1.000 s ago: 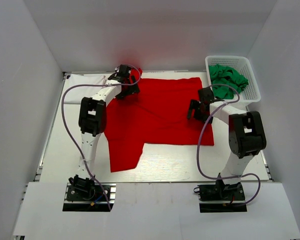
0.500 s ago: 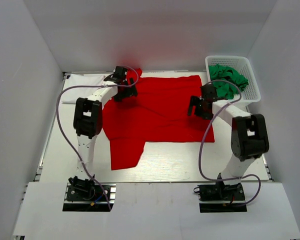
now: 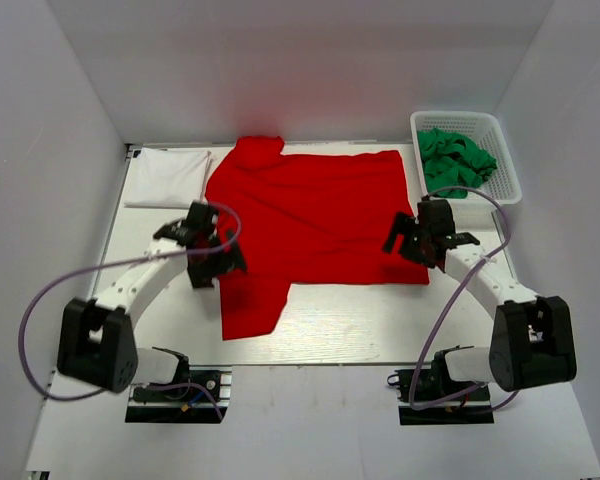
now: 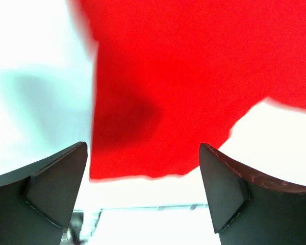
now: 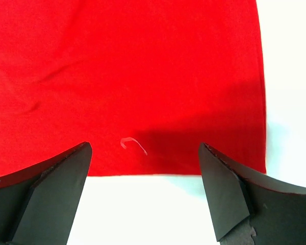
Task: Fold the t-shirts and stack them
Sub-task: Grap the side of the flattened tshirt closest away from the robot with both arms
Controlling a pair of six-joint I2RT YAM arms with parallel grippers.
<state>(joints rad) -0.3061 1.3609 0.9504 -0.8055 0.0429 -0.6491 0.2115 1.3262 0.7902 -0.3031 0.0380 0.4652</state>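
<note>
Just beneath the right gripper (image 3: 401, 243) lies the red t-shirt (image 3: 310, 215).

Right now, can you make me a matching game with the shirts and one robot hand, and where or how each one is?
Things:
1. red t-shirt
2. white t-shirt
3. green t-shirts
4. right gripper

Places or states:
A. bunched up in the basket
B. open, above a shirt's near right corner
C. a neat rectangle at the far left
D. spread out flat in the middle

Pairs: 1-D, 2-C, 3-A, 4-B
</note>
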